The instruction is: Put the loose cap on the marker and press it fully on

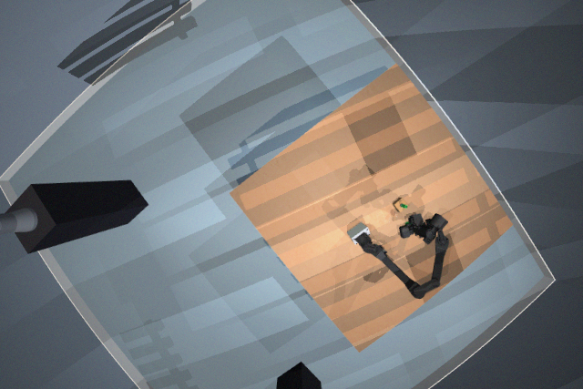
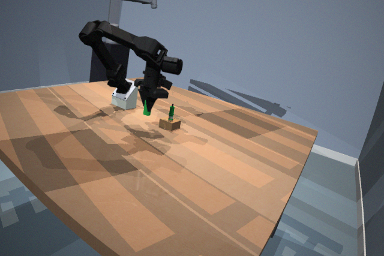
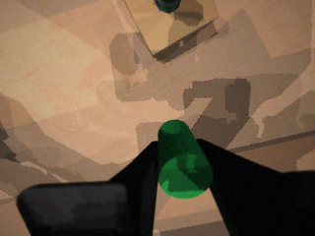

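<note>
marker (image 3: 168,4) cut off at top edge

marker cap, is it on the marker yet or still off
Off. The green cap is clamped in the gripper, beside the holder block; the marker stands there upright and uncapped.

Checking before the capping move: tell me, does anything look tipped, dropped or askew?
Nothing stands out. The green cap is clamped in the gripper, lifted off the table. The marker stands upright in its holder block, uncapped, beside the gripper.
</note>
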Controlling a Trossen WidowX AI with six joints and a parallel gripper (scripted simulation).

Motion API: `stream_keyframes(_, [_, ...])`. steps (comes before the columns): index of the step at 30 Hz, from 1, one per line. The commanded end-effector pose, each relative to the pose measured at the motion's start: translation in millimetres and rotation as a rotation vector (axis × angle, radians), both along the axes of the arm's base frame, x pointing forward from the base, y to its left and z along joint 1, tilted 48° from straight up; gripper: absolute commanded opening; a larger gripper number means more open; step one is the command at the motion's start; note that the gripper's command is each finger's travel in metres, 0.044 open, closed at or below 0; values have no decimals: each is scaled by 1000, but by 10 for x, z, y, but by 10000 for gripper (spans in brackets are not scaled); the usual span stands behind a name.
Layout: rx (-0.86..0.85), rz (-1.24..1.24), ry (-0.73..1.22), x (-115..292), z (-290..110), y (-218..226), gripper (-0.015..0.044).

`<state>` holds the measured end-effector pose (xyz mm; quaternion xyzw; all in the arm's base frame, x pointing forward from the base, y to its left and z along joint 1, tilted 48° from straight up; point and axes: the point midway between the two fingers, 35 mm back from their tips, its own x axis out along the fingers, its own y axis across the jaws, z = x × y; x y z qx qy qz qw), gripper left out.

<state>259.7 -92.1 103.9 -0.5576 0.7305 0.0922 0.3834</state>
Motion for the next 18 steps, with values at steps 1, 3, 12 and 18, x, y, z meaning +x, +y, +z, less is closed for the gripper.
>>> stream_keyframes(1, [7, -2, -12, 68, 11, 77, 0])
stream_keyframes(3, [10, -2, -13, 108, -5, 130, 0])
stream_keyframes(12, [17, 0, -14, 270, -83, 378, 0])
stream_keyframes(18, [20, -1, -15, 358, -145, 553, 0])
